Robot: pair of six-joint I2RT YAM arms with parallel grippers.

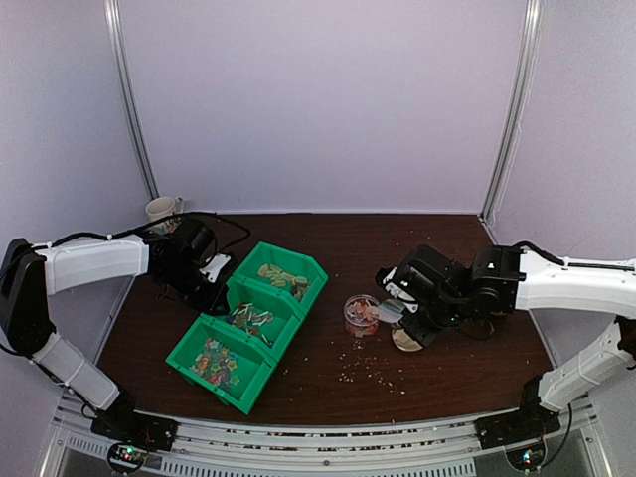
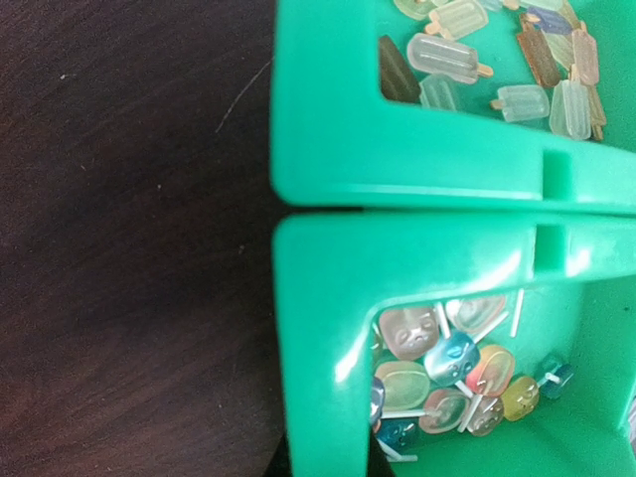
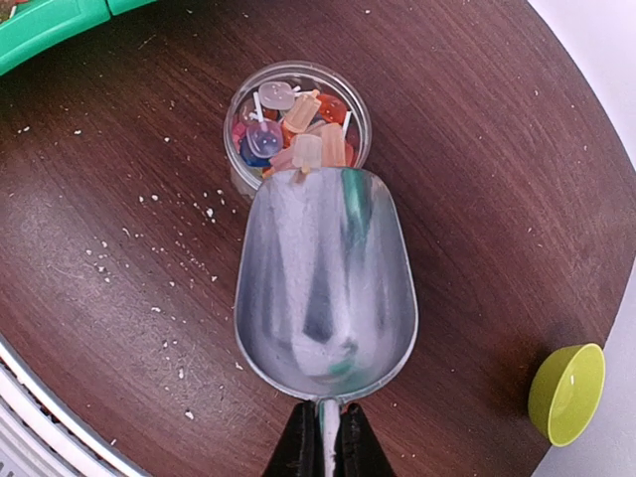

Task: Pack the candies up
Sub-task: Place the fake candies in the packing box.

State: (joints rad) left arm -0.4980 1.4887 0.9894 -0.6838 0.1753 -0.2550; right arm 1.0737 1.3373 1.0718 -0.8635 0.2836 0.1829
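Mixed-colour candies [image 3: 298,129] fill a small clear cup [image 3: 238,109] on the dark table. My right gripper [image 3: 326,442] is shut on the handle of a metal scoop [image 3: 323,278]. The scoop's bowl is empty and its tip rests at the cup's rim. In the top view the cup [image 1: 361,313] stands just left of the right gripper [image 1: 402,298]. More candies lie in the green bins: popsicle shapes [image 2: 497,60] in one, lollipop shapes [image 2: 447,378] in the neighbour. My left gripper [image 1: 214,273] is shut on the wall [image 2: 328,328] of that neighbouring bin, its dark fingers barely showing.
Three green bins [image 1: 298,260] sit joined in a diagonal row left of centre. A small round yellow-gold lid [image 3: 566,393] lies right of the scoop. Pale crumbs [image 1: 373,368] are scattered in front of the cup. A mug [image 1: 162,209] stands at the back left.
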